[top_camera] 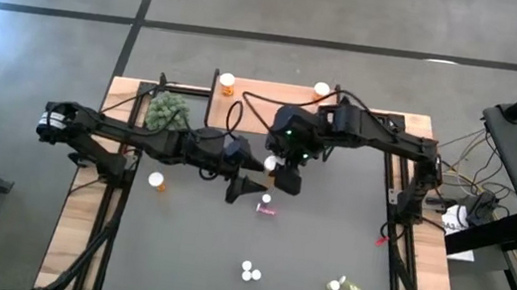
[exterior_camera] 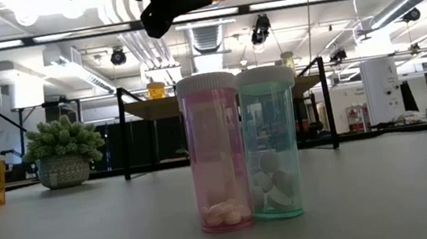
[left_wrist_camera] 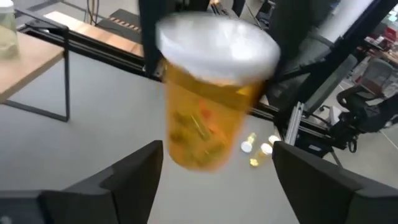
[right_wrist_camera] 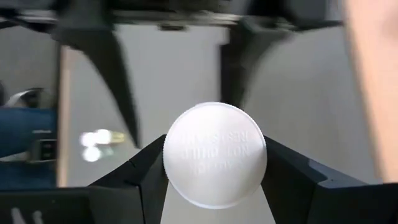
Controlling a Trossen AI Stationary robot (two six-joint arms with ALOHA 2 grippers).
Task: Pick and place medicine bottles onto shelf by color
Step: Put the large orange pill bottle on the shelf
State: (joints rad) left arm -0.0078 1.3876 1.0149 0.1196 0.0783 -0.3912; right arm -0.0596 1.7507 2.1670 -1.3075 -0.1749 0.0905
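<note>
held thing: a round white plastic bottle cap with faint raised lettering is facing the camera, hiding the bottle's body behind it
right gripper: its two dark fingers are pressing against the cap's opposite sides, gripping it
other arm: two dark fingers of a second gripper are hanging beyond the cap, spread apart and clear of it
surface: a grey mat is lying far below the cap
edges: a pale wooden strip is showing blurred along one side; a thin wood edge is running along the other
</note>
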